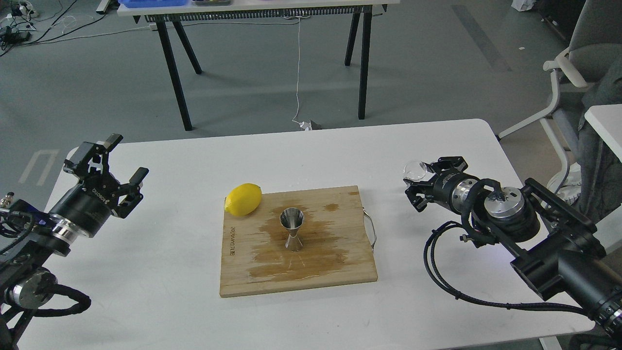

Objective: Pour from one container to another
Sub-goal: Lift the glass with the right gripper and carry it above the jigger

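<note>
The steel jigger (292,228) stands upright in the middle of a wet wooden cutting board (243,272). At the right, the small clear glass cup (414,169) is raised above the table, and my right gripper (418,183) is shut on it, some way right of the board. Over the table's left edge my left gripper (122,159) hangs open with nothing between its fingers, far from the jigger.
A yellow lemon (243,199) rests at the board's back left corner. The board has a metal handle (371,230) on its right side. Beyond the white table (311,155) stand a black-legged table and, at right, an office chair (578,63).
</note>
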You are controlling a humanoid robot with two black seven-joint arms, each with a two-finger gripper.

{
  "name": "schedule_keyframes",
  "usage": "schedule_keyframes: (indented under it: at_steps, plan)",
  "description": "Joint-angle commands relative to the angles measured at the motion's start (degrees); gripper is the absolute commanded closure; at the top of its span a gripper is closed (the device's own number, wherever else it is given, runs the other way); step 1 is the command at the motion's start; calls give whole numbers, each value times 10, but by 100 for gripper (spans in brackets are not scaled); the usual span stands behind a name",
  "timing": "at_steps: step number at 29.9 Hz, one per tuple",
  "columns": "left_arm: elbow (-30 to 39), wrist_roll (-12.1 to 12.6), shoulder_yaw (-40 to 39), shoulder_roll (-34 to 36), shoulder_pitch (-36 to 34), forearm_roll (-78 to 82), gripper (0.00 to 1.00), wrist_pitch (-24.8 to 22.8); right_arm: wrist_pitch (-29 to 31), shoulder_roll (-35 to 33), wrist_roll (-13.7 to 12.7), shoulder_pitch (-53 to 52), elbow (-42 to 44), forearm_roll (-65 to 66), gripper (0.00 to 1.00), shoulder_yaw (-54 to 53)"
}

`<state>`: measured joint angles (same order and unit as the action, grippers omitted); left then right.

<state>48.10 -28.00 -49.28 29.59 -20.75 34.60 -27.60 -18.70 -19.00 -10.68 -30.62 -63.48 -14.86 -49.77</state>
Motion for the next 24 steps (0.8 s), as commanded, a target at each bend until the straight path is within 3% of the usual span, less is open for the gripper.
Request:
schedule_keyframes:
  at_steps: [1,10,24]
  plan:
    - [-4,0,1,-4,-2,0,1,1,1,0,1,-52,-9,11,65,62]
    - [-7,0,1,-10,-2,0,1,2,5,3,1,-186,-37,12,65,219]
    - [-16,0,1,-17,-3,0,1,3,27,18,1,-310,-96,14,65,383]
